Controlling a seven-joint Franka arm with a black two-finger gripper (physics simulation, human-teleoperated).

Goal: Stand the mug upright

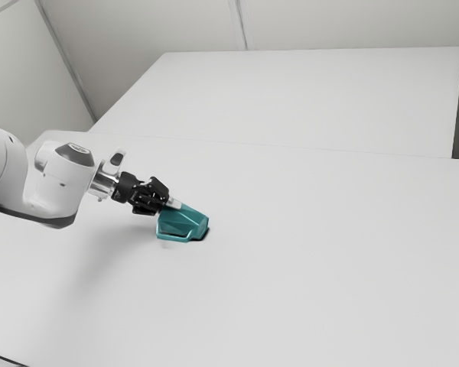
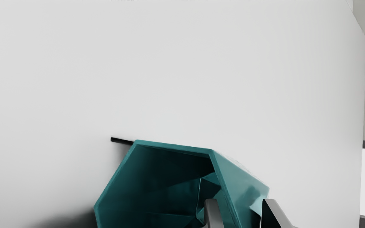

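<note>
The black gripper (image 1: 173, 205) is at the open end of the teal mug (image 1: 185, 222), which lies on its side on the white table in the exterior view. Its mouth faces the hand in the wrist view, where the faceted mug (image 2: 160, 177) shows its dark inside. The gripper (image 2: 238, 202) has its fingers apart, straddling one side wall: one finger is at the mouth's inside, the other outside the wall with a gap to it. The mug's far end is hidden in the wrist view.
The white table (image 1: 329, 260) extends around the mug, with another white surface (image 1: 306, 99) behind it, near the walls. A thin black strip (image 2: 121, 141) touches the mug's rim outline. A dark cable (image 1: 4, 358) crosses the exterior view's lower left corner.
</note>
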